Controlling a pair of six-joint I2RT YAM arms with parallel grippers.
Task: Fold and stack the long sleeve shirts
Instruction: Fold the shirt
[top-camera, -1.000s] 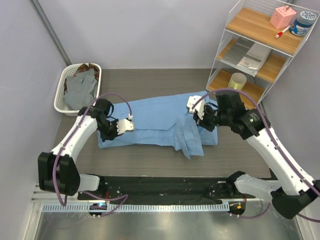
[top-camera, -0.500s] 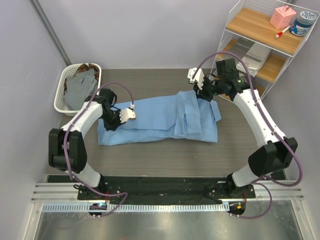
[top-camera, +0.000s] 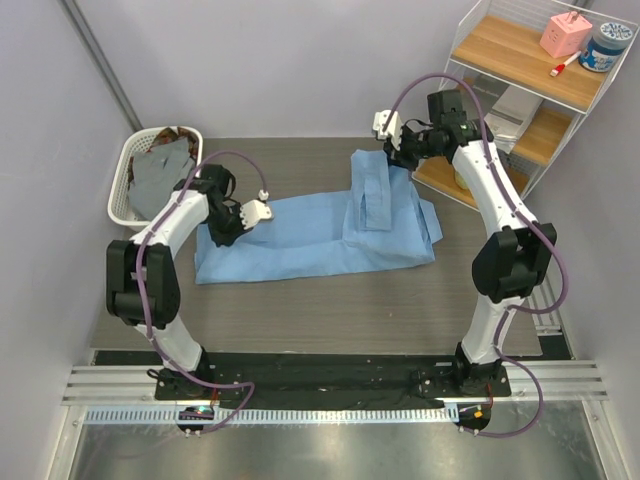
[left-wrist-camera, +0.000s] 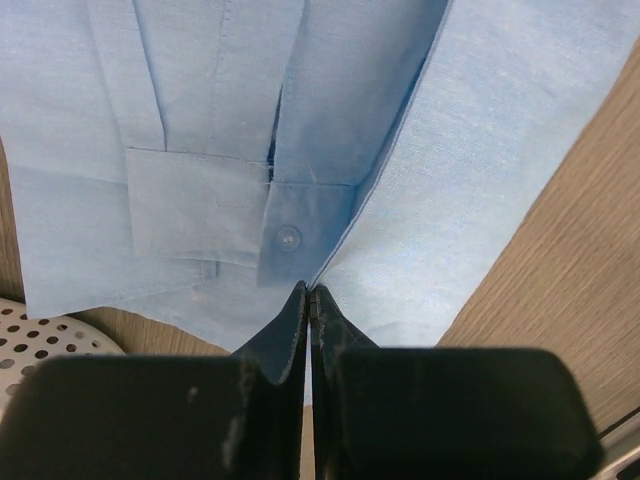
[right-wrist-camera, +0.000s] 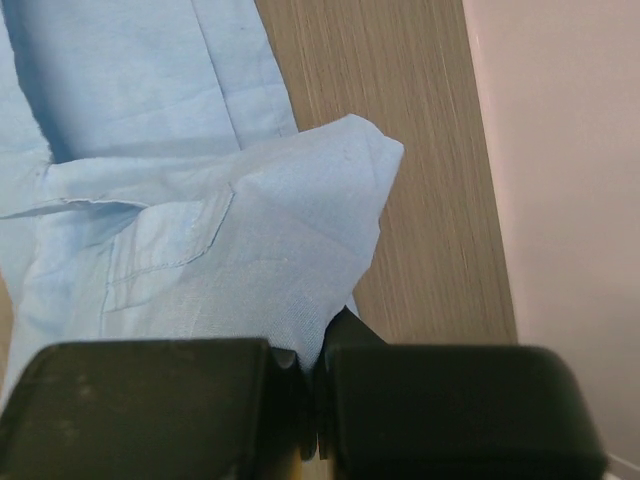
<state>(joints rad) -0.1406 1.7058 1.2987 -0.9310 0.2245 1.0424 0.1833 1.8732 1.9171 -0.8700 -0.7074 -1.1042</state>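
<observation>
Two pinches on one blue shirt (top-camera: 300, 240), from above: cloth spread lengthwise on the table (top-camera: 300, 310), starting just right of the white basket (top-camera: 120, 190) and reaching well away from it. Left gripper (top-camera: 232, 228) pressed together at the shirt end nearest the basket. Right gripper (top-camera: 393, 158) at the end farthest from the basket, holding a sleeve strip doubled over the body. Grey and brown shirts (top-camera: 160, 180) piled inside the basket. From the left wrist: fingers (left-wrist-camera: 285, 340) shut tip to tip, seemingly nipping the shirt's folded edge just short of a buttoned cuff (left-wrist-camera: 288, 237), with a corner of the basket low at the left. From the right wrist: jaws clamped on a bunched fold of blue cloth, a pocket (right-wrist-camera: 165, 250) just beyond. Likely trouble from here: thin bites slipping out under uneven pulling and dropping the fold askew; too hard a tug dragging the whole shirt toward or away from the basket; the loose sleeve sliding off the body and undoing the fold.
</observation>
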